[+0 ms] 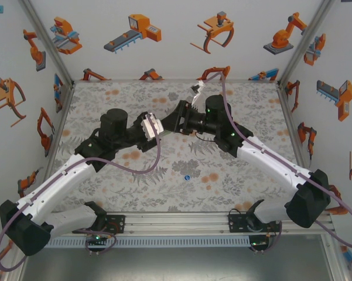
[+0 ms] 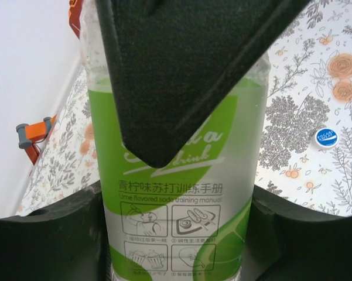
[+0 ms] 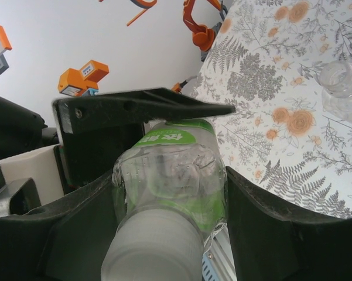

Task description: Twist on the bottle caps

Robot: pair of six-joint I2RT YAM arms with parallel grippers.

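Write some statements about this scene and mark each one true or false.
1. The green-labelled bottle sits between the fingers of the left claw. True.
2. The blue cap is screwed onto a bottle. False: it lies alone on the table.
3. A clear bottle is on the table, apart from the green-labelled one. True.
4. The two claws are far apart, at opposite edges of the table. False: the right claw meets the left claw at the same green-labelled bottle, over the middle of the table.
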